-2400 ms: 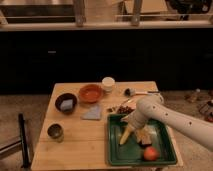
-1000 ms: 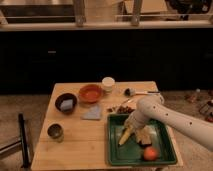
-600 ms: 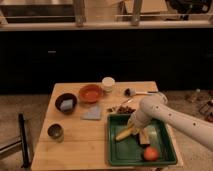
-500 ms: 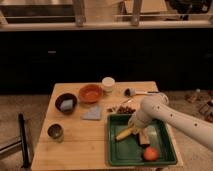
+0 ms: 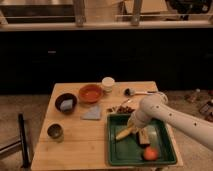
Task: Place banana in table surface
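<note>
The banana [image 5: 123, 133] is small and yellow. It slants over the left part of the dark green tray [image 5: 165, 155]. My gripper [image 5: 131, 125] comes in from the right on a white arm and is shut on the banana's upper right end. The banana's lower left end points towards the tray's left rim. The wooden table surface [image 5: 80, 145] lies bare to the left of the tray.
In the tray are a tan block [image 5: 144, 137] and an orange fruit [image 5: 149, 154]. On the table stand an orange bowl [image 5: 90, 93], a dark bowl [image 5: 66, 103], a white cup [image 5: 107, 84], a grey cloth [image 5: 92, 113], a tin can [image 5: 55, 132] and dark snacks [image 5: 122, 108].
The banana has tilted from nearly upright to slanting and has risen slightly with my gripper, shifting a little to the left over the tray.
</note>
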